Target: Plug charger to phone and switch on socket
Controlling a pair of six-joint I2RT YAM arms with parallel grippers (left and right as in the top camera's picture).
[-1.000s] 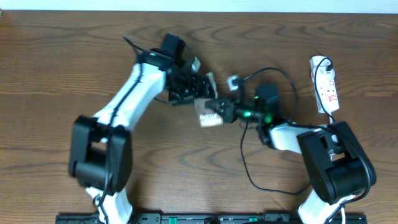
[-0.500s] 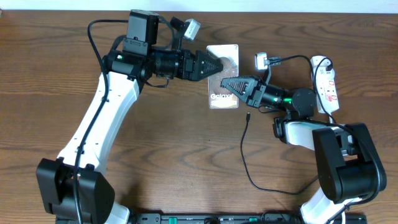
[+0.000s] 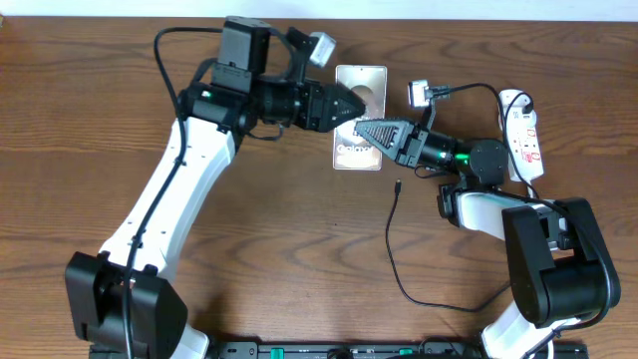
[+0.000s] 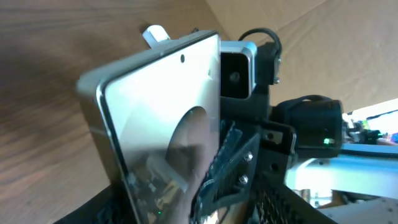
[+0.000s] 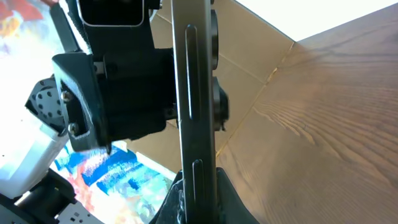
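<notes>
Clamps slim bronze-brown glossy phone (image 3: 361, 88) edgewise in closed right gripper (image 3: 367, 128); holds left gripper (image 3: 351, 105) at its left edge, jaw spread impossible to tell.

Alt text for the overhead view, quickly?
The right gripper is shut on the phone at top centre, with the left gripper at its left edge. The charger lies loose on the table below, unplugged; the socket sits at far right.
</notes>
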